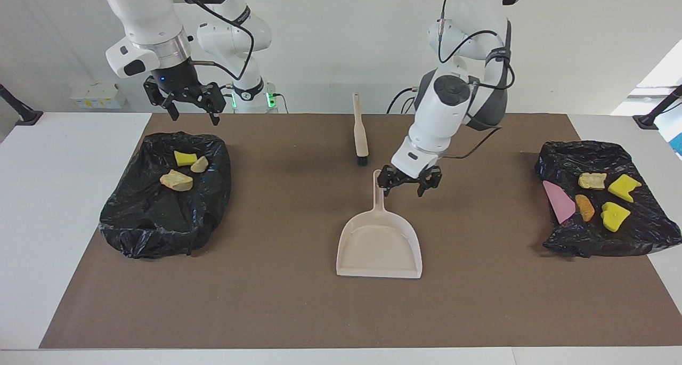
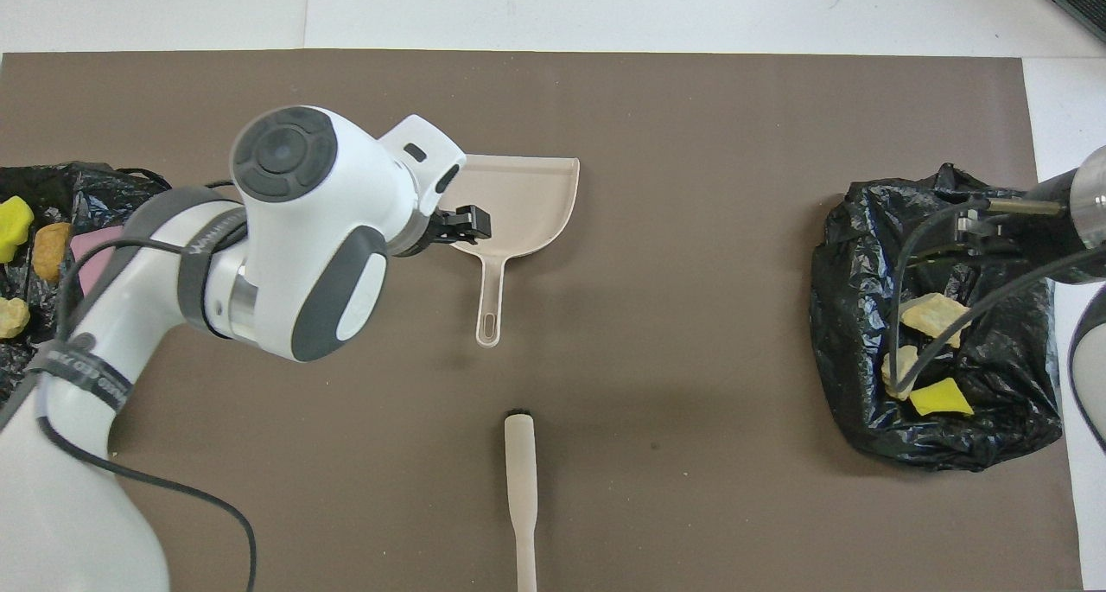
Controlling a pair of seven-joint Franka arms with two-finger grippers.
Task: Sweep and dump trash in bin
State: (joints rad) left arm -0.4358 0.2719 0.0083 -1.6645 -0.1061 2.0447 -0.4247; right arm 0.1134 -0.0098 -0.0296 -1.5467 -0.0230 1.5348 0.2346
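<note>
So the left end effector (image 1: 408, 183) hangs fingers apart beside the dustpan (image 1: 379, 242) handle, gripping nothing, while the right end effector (image 1: 186, 105) waits, fingers apart, over a trash bag (image 1: 160, 216).

The dustpan (image 1: 379, 242) lies mid-mat (image 1: 298, 311), with the brush (image 1: 360, 133) nearer the robots' edge. One bag (image 1: 160, 221) sits at the right arm's end holding three trash pieces (image 1: 177, 180); another bag (image 1: 634, 232) at the left arm's end holds four pieces (image 1: 614, 216) and a sheet (image 1: 558, 201).
</note>
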